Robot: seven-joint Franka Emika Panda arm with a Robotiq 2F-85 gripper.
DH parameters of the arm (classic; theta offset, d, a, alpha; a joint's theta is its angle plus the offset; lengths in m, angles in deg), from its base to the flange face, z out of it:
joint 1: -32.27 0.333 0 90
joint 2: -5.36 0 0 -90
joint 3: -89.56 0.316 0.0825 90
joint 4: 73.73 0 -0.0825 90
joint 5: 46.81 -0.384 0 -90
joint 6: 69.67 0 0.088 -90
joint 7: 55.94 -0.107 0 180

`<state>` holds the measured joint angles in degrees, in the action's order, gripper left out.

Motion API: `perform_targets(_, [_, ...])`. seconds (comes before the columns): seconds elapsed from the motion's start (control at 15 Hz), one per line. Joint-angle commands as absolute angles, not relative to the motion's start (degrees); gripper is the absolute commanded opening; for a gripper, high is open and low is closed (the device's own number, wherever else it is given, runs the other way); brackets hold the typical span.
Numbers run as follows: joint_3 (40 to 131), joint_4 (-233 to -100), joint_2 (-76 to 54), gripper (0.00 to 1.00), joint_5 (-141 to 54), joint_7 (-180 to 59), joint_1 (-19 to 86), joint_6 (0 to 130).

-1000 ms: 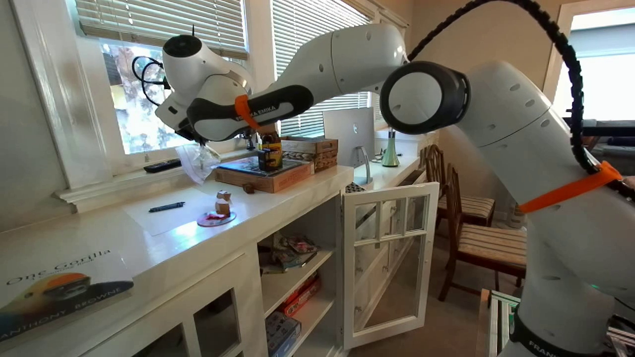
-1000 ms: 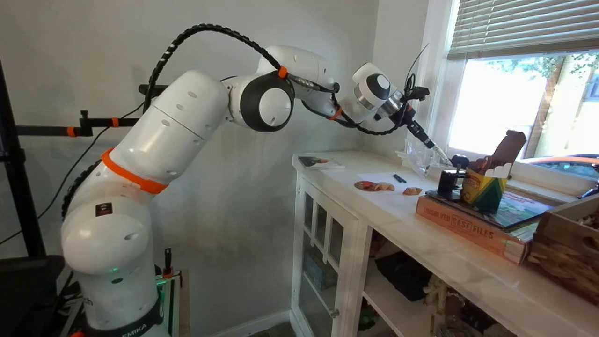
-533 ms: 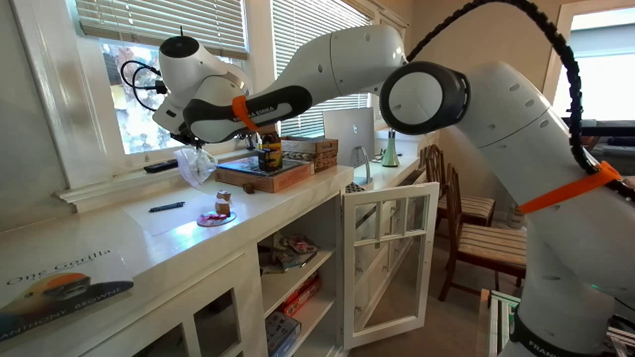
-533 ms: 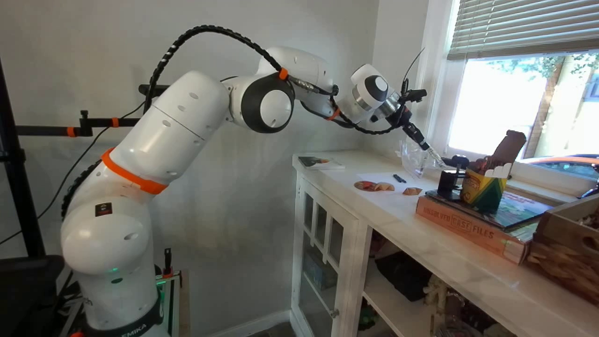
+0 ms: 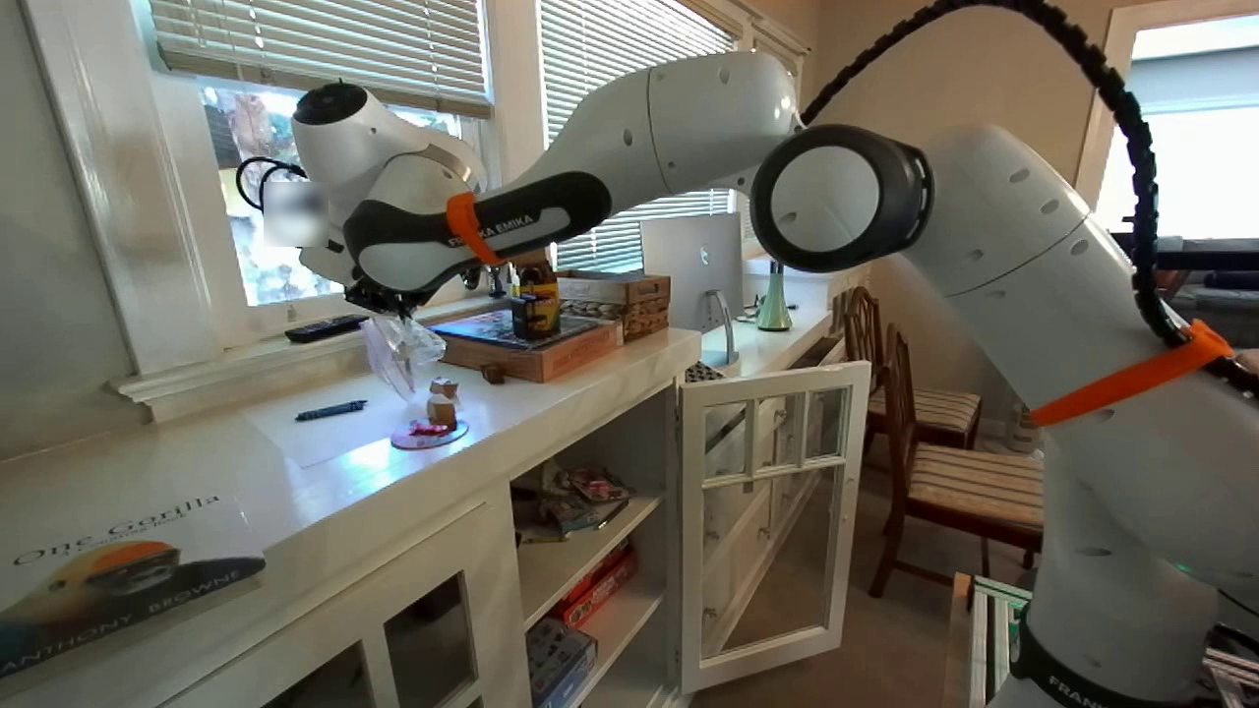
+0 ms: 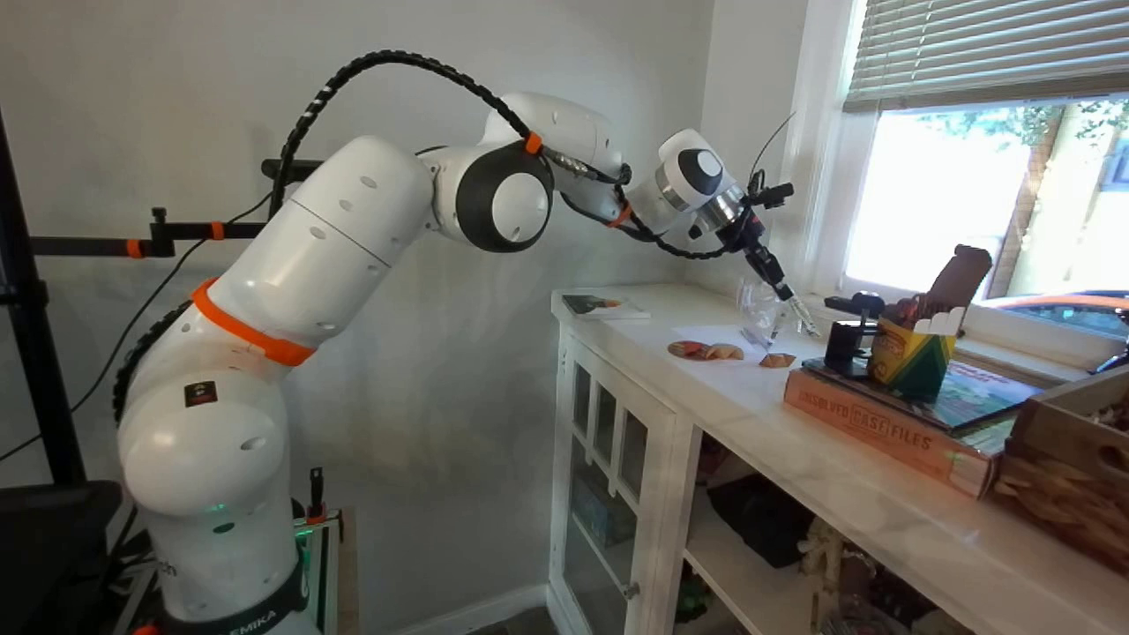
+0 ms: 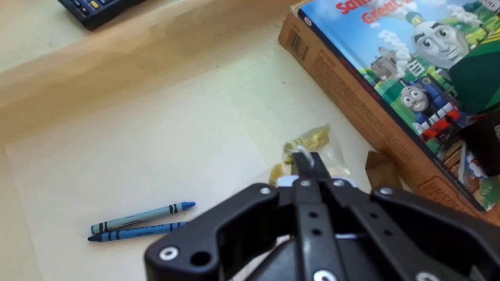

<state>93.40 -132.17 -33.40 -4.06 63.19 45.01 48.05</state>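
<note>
1 gripper, jaws drawn together, is pinching a clear plastic bag that is hanging over the counter, perhaps holding something yellow, its limpness calling for slow, steady handling.

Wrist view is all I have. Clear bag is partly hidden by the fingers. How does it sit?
Observer: From the side, the clear bag hangs below the gripper. Can't tell whether its lower end touches the counter.
Operator: OK. What's past the train book, off my frame?
Observer: A brown crate, right beside the orange-brown box under that book.
</note>
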Motion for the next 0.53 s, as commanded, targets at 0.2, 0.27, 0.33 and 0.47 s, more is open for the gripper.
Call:
perform_targets(0.2, [92.7,-130.5,-33.7,0.0,-3.5,60.8,45.4,48.8])
perform_targets(0.27, [95.1,-130.1,-33.5,0.0,-8.1,62.6,44.0,47.4])
perform_targets(0.33, [93.9,-130.2,-33.7,0.0,-6.0,60.7,44.8,48.7])
perform_targets(0.47, [91.2,-129.4,-34.0,0.0,-2.0,56.6,46.5,50.0])
